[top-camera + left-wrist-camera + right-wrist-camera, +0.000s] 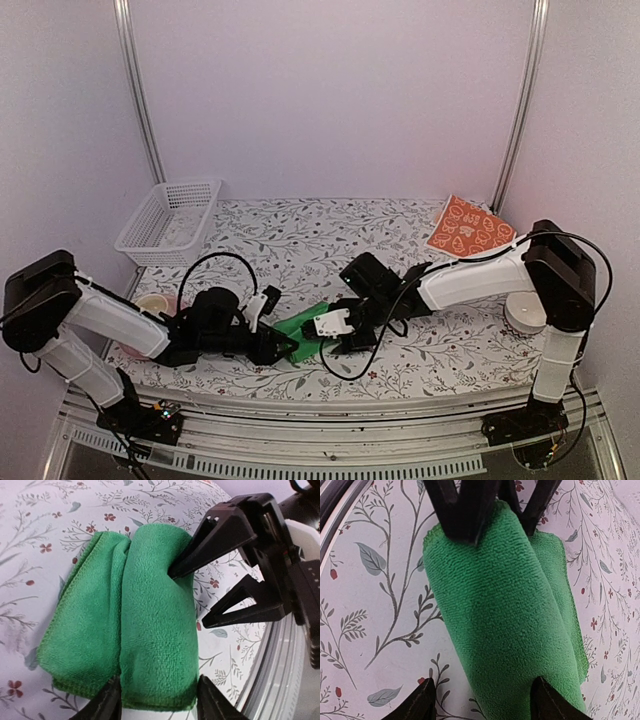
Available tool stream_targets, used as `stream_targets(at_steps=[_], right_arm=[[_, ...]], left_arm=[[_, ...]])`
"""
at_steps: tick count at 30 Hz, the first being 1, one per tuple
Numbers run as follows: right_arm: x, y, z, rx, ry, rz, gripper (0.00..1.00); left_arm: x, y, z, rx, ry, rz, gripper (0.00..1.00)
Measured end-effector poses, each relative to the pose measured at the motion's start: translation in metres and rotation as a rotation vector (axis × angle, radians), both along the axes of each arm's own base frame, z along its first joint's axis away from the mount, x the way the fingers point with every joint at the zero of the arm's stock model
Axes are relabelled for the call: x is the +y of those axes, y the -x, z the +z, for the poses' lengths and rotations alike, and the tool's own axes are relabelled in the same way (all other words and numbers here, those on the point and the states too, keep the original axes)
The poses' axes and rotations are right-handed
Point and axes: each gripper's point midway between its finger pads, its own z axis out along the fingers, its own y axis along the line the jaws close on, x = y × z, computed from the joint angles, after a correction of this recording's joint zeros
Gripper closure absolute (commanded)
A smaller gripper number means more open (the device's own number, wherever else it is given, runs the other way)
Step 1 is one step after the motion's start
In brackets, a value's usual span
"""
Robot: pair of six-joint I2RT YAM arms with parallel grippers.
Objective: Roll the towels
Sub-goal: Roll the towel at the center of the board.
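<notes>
Nearest us, left gripper point(159, 702) is opening around one end of the green towel point(150, 630), fingers on both sides of the roll. We see the right gripper point(482, 702) spread wide astride the other end, one finger clear of the cloth. It's partly rolled, mid near edge of the table point(300, 225). We have the orange-red towel point(468, 228) at the far right corner.
</notes>
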Motion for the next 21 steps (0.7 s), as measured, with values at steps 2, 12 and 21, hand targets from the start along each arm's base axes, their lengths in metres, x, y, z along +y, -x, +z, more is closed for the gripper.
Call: stream_targets(at_steps=[2, 12, 21], right_arm=[[0.001, -0.002, 0.000, -0.008, 0.004, -0.002, 0.37], [0.012, -0.009, 0.007, 0.009, 0.027, 0.007, 0.37], [0.008, -0.006, 0.006, 0.047, 0.053, 0.012, 0.37]], left_arm=[[0.006, -0.001, 0.007, -0.020, -0.018, 0.012, 0.38], [0.013, 0.000, 0.037, -0.205, -0.076, -0.011, 0.33], [-0.002, -0.024, 0.017, -0.167, -0.183, 0.015, 0.33]])
